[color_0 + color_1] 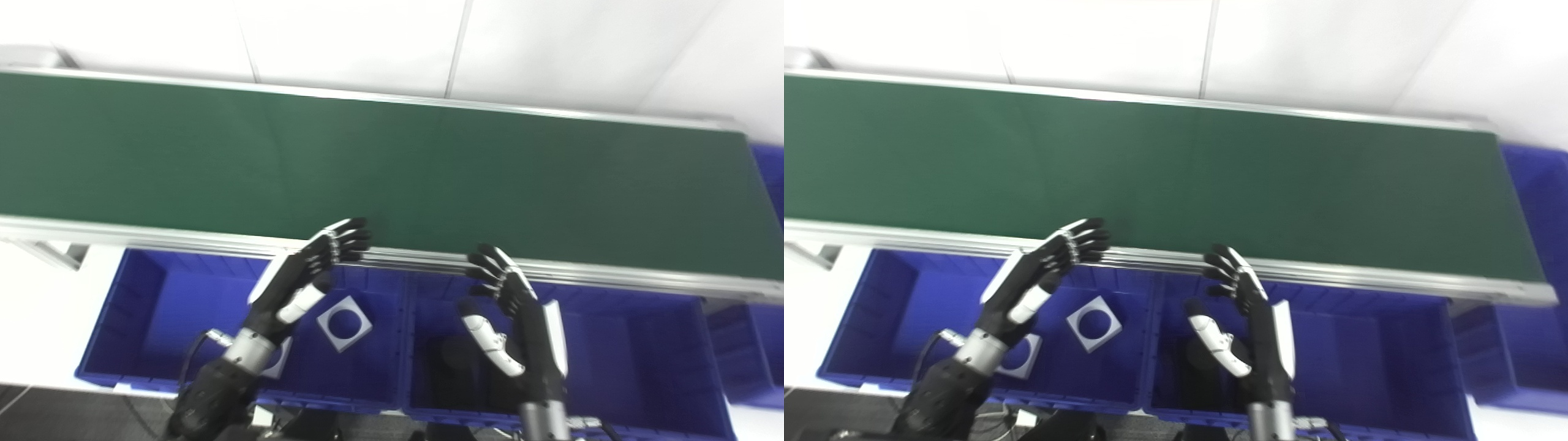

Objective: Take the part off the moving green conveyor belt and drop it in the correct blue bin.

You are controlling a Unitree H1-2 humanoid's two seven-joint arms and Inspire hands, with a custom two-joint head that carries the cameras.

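Left hand (pixel 306 269) is held open, fingers spread, nothing gripped, above the left blue plastic bin (pixel 141 294), fingertips over the conveyor's aluminium rail (pixel 184 236). Right hand (pixel 520 318) is likewise open and empty above the middle blue plastic bin (pixel 643 343). No part is seen on the long green conveyor belt (pixel 392 165). Two grey square plates with round holes are seen in the left bin: one (pixel 344 323) in full view, one (pixel 1020 355) partly hidden behind the left wrist. A dark object (pixel 1200 364) in the middle bin is blurred.

Matt green conveyor belt (pixel 392 165) in a brushed-metal frame (pixel 429 260); beneath the hands, glossy blue plastic bins (pixel 153 306); pale, smooth square parts (pixel 344 323).
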